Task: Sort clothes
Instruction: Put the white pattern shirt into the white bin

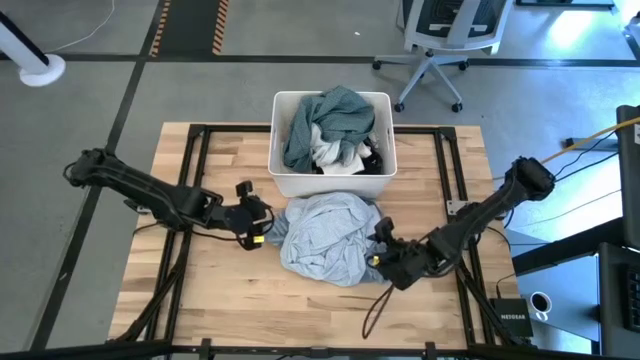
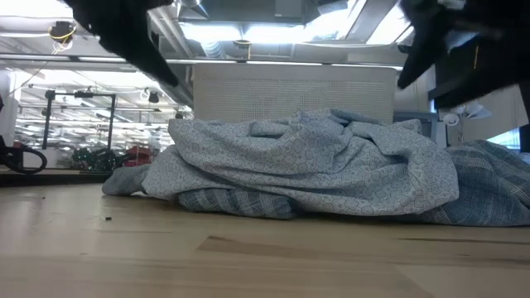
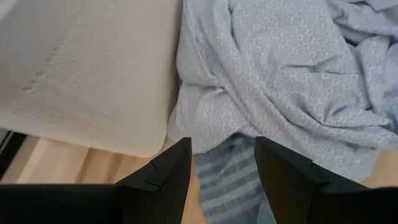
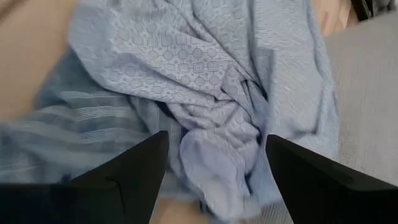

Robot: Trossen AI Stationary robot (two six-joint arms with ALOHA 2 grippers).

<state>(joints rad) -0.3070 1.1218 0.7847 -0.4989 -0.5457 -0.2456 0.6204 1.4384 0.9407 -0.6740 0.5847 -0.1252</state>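
Note:
A crumpled pale blue patterned shirt (image 1: 325,235) lies heaped on the wooden table in front of the white tub (image 1: 330,184), with a blue striped layer (image 3: 230,180) under its edge. My left gripper (image 1: 268,228) is open at the heap's left edge, its fingers above the striped edge (image 3: 221,177). My right gripper (image 1: 378,252) is open at the heap's right edge, its fingers above a bulging fold (image 4: 217,168). The tub holds a blue-grey shirt (image 1: 330,120), a white piece (image 1: 330,155) and a black piece (image 1: 370,160).
The tub stands at the table's far middle, right behind the heap; its wall shows in the left wrist view (image 3: 93,74) and the right wrist view (image 4: 367,93). Bare wood (image 1: 220,290) lies toward the near edge. An office chair (image 1: 440,40) stands beyond the table.

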